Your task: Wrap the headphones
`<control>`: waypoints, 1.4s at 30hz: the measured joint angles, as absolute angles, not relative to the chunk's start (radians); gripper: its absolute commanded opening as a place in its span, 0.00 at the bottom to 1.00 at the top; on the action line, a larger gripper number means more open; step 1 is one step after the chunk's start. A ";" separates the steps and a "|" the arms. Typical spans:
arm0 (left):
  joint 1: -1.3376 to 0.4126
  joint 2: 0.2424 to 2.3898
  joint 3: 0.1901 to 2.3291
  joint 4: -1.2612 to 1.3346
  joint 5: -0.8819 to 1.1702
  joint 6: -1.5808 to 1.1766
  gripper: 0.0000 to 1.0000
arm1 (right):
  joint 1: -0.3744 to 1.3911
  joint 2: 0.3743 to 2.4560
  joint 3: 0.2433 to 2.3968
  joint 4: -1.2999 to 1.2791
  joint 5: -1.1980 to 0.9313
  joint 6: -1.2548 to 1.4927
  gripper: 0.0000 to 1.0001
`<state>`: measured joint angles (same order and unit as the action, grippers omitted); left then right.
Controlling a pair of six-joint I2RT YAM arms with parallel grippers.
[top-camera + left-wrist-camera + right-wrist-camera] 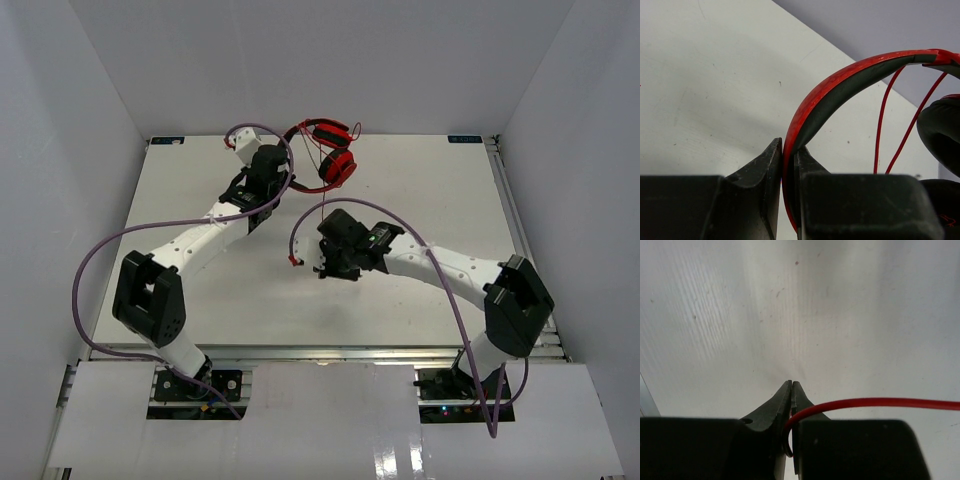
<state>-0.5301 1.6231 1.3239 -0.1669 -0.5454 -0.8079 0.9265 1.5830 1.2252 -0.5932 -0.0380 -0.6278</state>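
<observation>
Table [420, 290]: white, boxed in by white walls [90, 90] on the left, right and far sides. There is wide bare surface to the right and in the near-left corner.

Left arm [200, 240] reaches diagonally to the far centre. Right arm [450, 265] reaches left to mid-table. A purple cable [90, 260] loops out past the table's left edge, and another arcs over the right arm.

Headphones [335, 160]: far centre, just short of the far edge and well clear of both side walls. The headband [840, 85] lies on the left side and arcs far to near. The ear cups [340, 167] sit together on the right side of it. Cannot tell whether the cups touch the table.

Left end effector [788, 150]: closed on the middle of the headband, red outer face against one finger, black inner face against the other.

Cord [323, 200]: thin and red, running from the ear cups straight toward the near side. Two strands show under the headband in the left wrist view.

Right end effector [791, 390]: tips pressed together at mid-table, pinching the cord. The cord leaves to the right, taut and nearly level, above bare table.
</observation>
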 measured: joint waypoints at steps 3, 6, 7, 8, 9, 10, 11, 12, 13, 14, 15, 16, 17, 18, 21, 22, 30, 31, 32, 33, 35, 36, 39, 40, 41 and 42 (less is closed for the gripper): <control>-0.530 1.643 1.324 -0.170 -0.507 -0.781 0.00 | 0.991 1.619 1.221 -0.656 0.074 -0.684 0.08; -0.530 1.663 1.321 -0.177 -0.459 -0.748 0.00 | 1.028 1.623 1.210 -0.685 0.196 -0.743 0.08; -0.530 1.670 1.318 -0.179 -0.441 -0.734 0.00 | 1.033 1.623 1.209 -0.687 0.231 -0.759 0.08; -0.530 1.677 1.315 -0.180 -0.424 -0.720 0.00 | 1.035 1.623 1.209 -0.688 0.267 -0.777 0.08; -0.530 1.684 1.309 -0.181 -0.407 -0.705 0.00 | 1.035 1.623 1.209 -0.688 0.305 -0.797 0.08; -0.530 1.690 1.300 -0.181 -0.386 -0.690 0.00 | 1.035 1.622 1.209 -0.688 0.342 -0.819 0.08; -0.531 1.697 1.291 -0.183 -0.369 -0.673 0.00 | 1.035 1.621 1.209 -0.688 0.372 -0.838 0.08; -0.532 1.707 1.283 -0.187 -0.353 -0.655 0.00 | 1.034 1.618 1.209 -0.688 0.400 -0.857 0.08; -0.534 1.719 1.276 -0.193 -0.336 -0.635 0.00 | 1.033 1.613 1.209 -0.688 0.427 -0.875 0.08; -0.535 1.730 1.267 -0.197 -0.323 -0.615 0.00 | 1.033 1.607 1.209 -0.688 0.450 -0.893 0.08; -0.537 1.742 1.256 -0.204 -0.312 -0.597 0.00 | 1.033 1.598 1.209 -0.688 0.470 -0.910 0.08; -0.539 1.753 1.245 -0.211 -0.301 -0.580 0.00 | 1.033 1.587 1.209 -0.688 0.489 -0.925 0.08; -0.542 1.764 1.234 -0.219 -0.290 -0.562 0.00 | 1.033 1.575 1.209 -0.687 0.505 -0.937 0.08; -0.545 1.776 1.225 -0.228 -0.278 -0.542 0.00 | 1.033 1.563 1.209 -0.686 0.519 -0.947 0.08; -0.559 1.815 1.216 -0.261 -0.245 -0.484 0.00 | 1.033 1.531 1.204 -0.677 0.560 -0.978 0.08; -0.565 1.825 1.216 -0.273 -0.236 -0.463 0.00 | 1.033 1.524 1.200 -0.672 0.573 -0.988 0.08; -0.606 1.841 1.216 -0.300 -0.133 -0.338 0.00 | 1.032 1.495 1.097 -0.563 0.621 -1.089 0.08; -0.608 1.841 1.216 -0.300 -0.105 -0.322 0.00 | 1.029 1.490 1.076 -0.546 0.621 -1.105 0.08; -0.610 1.841 1.216 -0.300 -0.077 -0.305 0.00 | 1.026 1.485 1.056 -0.528 0.621 -1.122 0.08; -0.611 1.841 1.216 -0.300 -0.047 -0.288 0.00 | 1.020 1.483 1.039 -0.507 0.616 -1.138 0.08; -0.612 1.841 1.215 -0.300 0.006 -0.260 0.00 | 1.000 1.480 1.009 -0.462 0.599 -1.166 0.08; -0.613 1.840 1.210 -0.295 0.031 -0.246 0.00 | 0.983 1.480 0.997 -0.438 0.589 -1.180 0.09; -0.613 1.837 1.181 -0.283 0.084 -0.216 0.00 | 0.932 1.478 0.970 -0.374 0.564 -1.219 0.12; -0.614 1.836 1.171 -0.280 0.099 -0.205 0.00 | 0.912 1.476 0.962 -0.353 0.551 -1.234 0.12; -0.614 1.836 1.161 -0.278 0.115 -0.194 0.00 | 0.891 1.473 0.954 -0.333 0.532 -1.250 0.12; -0.614 1.836 1.151 -0.277 0.131 -0.184 0.00 | 0.872 1.469 0.947 -0.315 0.512 -1.265 0.14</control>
